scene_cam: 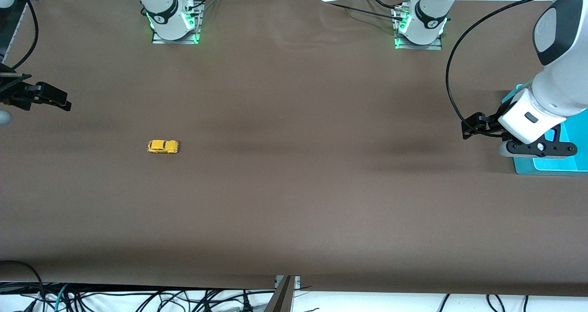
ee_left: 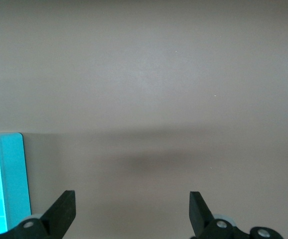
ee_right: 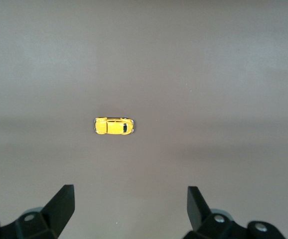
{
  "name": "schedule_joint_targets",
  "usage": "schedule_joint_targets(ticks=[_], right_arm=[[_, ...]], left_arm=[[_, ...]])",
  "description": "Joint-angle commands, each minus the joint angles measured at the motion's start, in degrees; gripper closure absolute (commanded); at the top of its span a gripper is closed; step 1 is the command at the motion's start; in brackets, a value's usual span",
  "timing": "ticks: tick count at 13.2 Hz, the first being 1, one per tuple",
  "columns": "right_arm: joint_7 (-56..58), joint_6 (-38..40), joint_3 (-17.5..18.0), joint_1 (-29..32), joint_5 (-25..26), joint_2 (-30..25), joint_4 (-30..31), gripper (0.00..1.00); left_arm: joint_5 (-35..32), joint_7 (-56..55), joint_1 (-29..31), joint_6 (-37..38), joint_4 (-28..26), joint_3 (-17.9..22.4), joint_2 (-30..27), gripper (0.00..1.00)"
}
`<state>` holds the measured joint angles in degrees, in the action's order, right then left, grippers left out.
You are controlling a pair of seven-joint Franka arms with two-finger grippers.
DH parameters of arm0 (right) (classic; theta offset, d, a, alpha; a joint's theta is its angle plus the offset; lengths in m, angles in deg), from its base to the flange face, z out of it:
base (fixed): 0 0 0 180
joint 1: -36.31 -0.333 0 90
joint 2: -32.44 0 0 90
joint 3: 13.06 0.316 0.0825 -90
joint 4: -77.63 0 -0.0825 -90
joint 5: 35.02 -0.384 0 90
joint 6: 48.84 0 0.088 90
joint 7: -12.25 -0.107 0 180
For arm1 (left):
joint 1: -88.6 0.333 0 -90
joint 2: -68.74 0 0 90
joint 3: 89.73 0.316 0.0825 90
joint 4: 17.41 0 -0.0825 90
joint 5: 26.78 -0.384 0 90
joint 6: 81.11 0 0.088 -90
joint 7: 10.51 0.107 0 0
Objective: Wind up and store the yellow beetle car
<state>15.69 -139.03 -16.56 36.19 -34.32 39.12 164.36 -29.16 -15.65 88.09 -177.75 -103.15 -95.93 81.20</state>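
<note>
From the front camera, the yellow beetle car sits on its wheels on the brown counter, toward the right arm's end and lying lengthwise along the counter. The right gripper hangs over the edge of the counter at that same end, well apart from the car and touching nothing; most of its arm is cut off by the edge of the view, so only the dark fingers and part of the mount show. The left gripper hangs at the left arm's end, just beside a turquoise box whose greater part is covered by the white wrist and cut off at the edge of the view. From this angle the spread of either pair of fingers is hard to judge.

In the left wrist view, the left gripper has its fingers spread wide with only bare counter between them. A corner of the turquoise box shows beside one finger; the rest is cut off. The car does not show here.

In the right wrist view, the right gripper likewise holds its fingers wide apart and empty. The yellow beetle car lies on the counter ahead of the fingertips, clear of both, and closer in line with one finger than with the other. Its dark windows can just be made out; its wheels cannot.
</note>
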Motion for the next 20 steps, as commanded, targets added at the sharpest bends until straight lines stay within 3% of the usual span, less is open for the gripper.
schedule_joint_targets(ticks=[1, 20], right_arm=[[0.87, -0.16, 0.24, 0.03, -0.87, 0.34, -0.6, 0.0], [0.69, -0.33, 0.33, -0.15, -1.04, 0.61, -0.77, 0.0]], left_arm=[[0.89, -0.4, -0.11, 0.75, 1.09, -0.05, 0.28, 0.0], [0.89, -0.31, 0.07, 0.75, 2.5, -0.05, 0.37, 0.0]])
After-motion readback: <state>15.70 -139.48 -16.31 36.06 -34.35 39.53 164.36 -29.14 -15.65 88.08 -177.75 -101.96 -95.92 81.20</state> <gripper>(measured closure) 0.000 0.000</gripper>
